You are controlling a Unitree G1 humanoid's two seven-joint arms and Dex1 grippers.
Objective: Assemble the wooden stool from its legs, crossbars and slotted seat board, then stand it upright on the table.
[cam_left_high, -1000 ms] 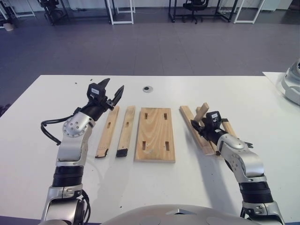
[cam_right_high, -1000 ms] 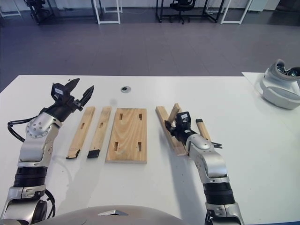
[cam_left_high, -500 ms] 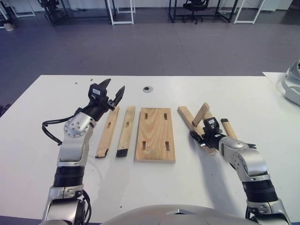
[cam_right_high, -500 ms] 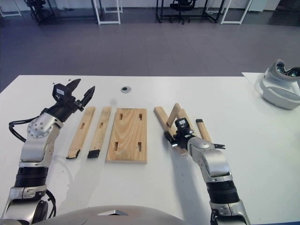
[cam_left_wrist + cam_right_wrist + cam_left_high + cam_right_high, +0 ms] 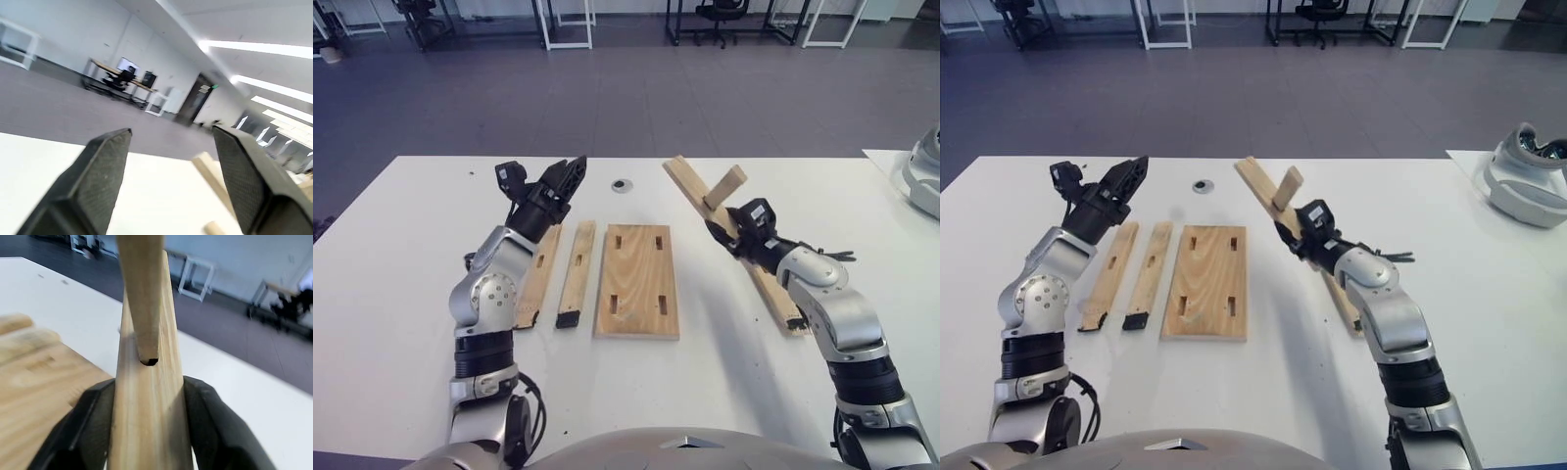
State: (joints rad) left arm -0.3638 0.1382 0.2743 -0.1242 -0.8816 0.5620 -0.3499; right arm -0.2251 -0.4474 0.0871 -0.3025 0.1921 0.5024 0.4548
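Nearest to me, the seat board lies flat in the middle of the counter, with its four slots facing up. Just left of it, two legs lie flat side by side. They do not touch the board.

On the right, my right gripper is closed tight on a long leg. One finger presses on each side of it, about halfway along. The leg is tilted. Its near end is low by the counter, and I cannot tell if it touches. Its far end is up in the air, leaning to the left. A short crossbar sticks out of a slot near that high end.

My left gripper hangs in the air above the far ends of the two legs. It is partly open and has nothing in it.

I think the wood is hard and stiff and will not bend. It looks light. But the leg is long, so it will want to swing if I hold it by an end. The middle, on the flat sides, is the best place to hold. The wood looks smooth, so it could slide. The crossbar may be loose in its slot and could drop out if I tip the leg too far.

Farther off, a little round plug sits in the counter. A headset rests at the far right.
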